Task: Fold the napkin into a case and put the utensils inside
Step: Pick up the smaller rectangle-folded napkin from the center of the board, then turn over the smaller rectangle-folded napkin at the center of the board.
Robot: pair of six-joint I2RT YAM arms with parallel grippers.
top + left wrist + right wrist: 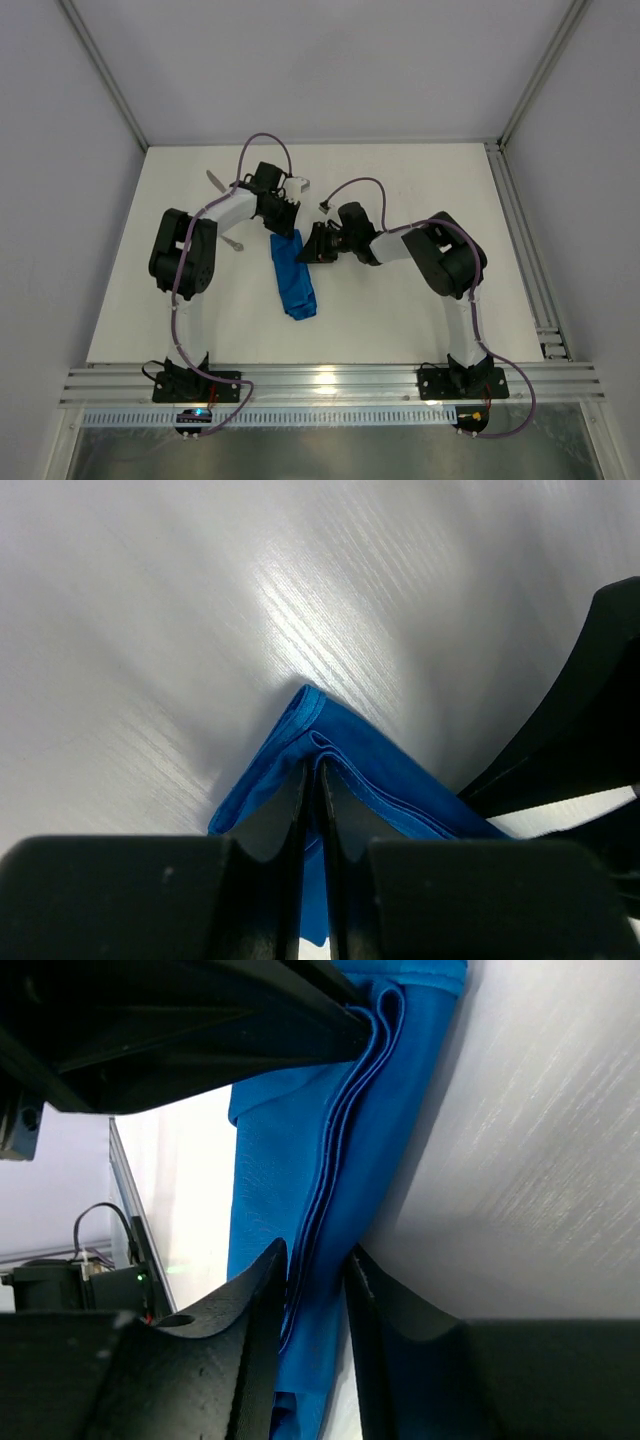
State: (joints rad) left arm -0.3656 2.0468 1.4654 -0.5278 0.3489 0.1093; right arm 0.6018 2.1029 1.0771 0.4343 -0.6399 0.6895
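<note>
White counter fills the overhead view. The napkin (293, 280), folded into a narrow strip, runs from the middle toward the near edge, with my left gripper (283, 222) and right gripper (313, 243) at its far end.

Left wrist: my jaws are pinched on a folded corner.

Right wrist: my jaws straddle the layered long edge, though I cannot tell whether they grip it.

I judge the cloth soft, light and slick, so I should hold every layer at the hem.

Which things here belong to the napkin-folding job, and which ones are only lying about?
Belong to the job: napkin, folded into a narrow strip; two silver utensils near the left arm; left gripper and right gripper, jaws on the napkin's edge.
Not part of it, all fixtures: table; aluminium rails; purple cables.
</note>
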